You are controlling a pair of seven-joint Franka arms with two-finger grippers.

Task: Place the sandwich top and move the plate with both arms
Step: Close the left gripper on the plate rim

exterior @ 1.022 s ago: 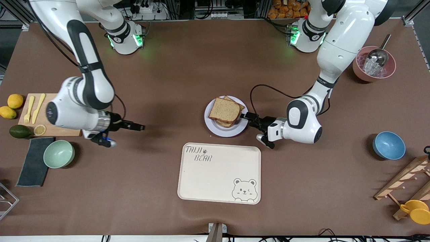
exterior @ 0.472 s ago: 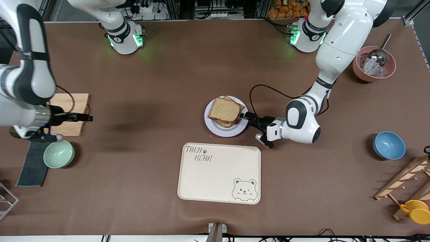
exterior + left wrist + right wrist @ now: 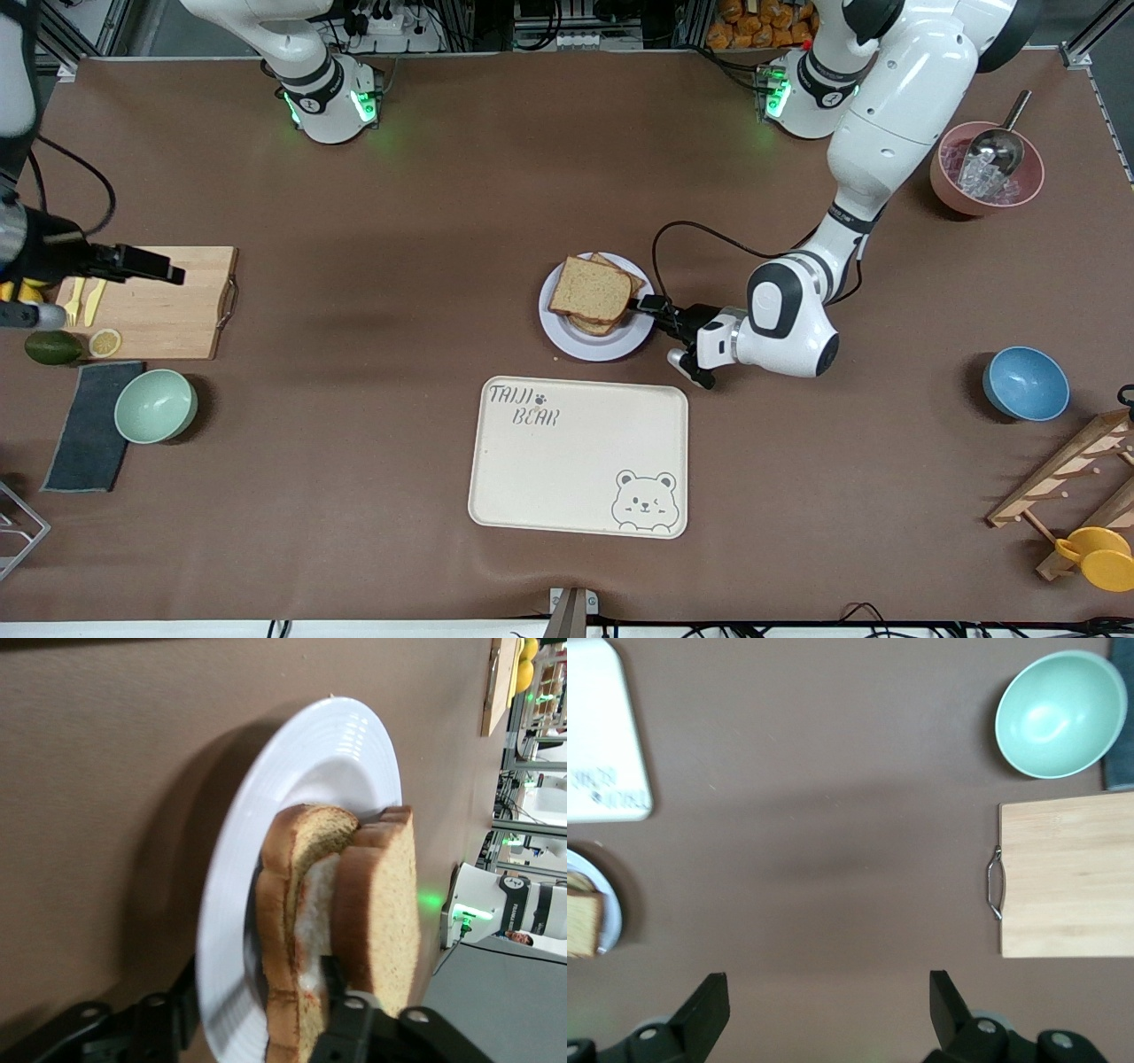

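The sandwich top [image 3: 592, 289] lies on the lower slice on the plate [image 3: 592, 347], mid-table. In the left wrist view the sandwich top [image 3: 381, 895] rests over egg white on the lower slice [image 3: 283, 904], on the plate [image 3: 328, 744]. My left gripper [image 3: 640, 306] is at the plate's edge toward the left arm's end. It is open [image 3: 260, 973]; one finger is under the rim and the other is over the lower slice beside the top slice. My right gripper [image 3: 168, 270] hangs open and empty over the cutting board; its fingers show wide apart [image 3: 824, 992].
The cream bear tray [image 3: 578, 456] lies nearer the camera than the plate. A cutting board [image 3: 168, 306], green bowl [image 3: 155, 405], dark cloth [image 3: 89, 425] and avocado [image 3: 51, 347] are at the right arm's end. A blue bowl [image 3: 1025, 383], pink ice bowl [image 3: 986, 168] and wooden rack [image 3: 1076, 478] are at the left arm's end.
My right arm has swung away from the middle of the table to over the cutting board. My left gripper has edged a little farther onto the plate's rim.
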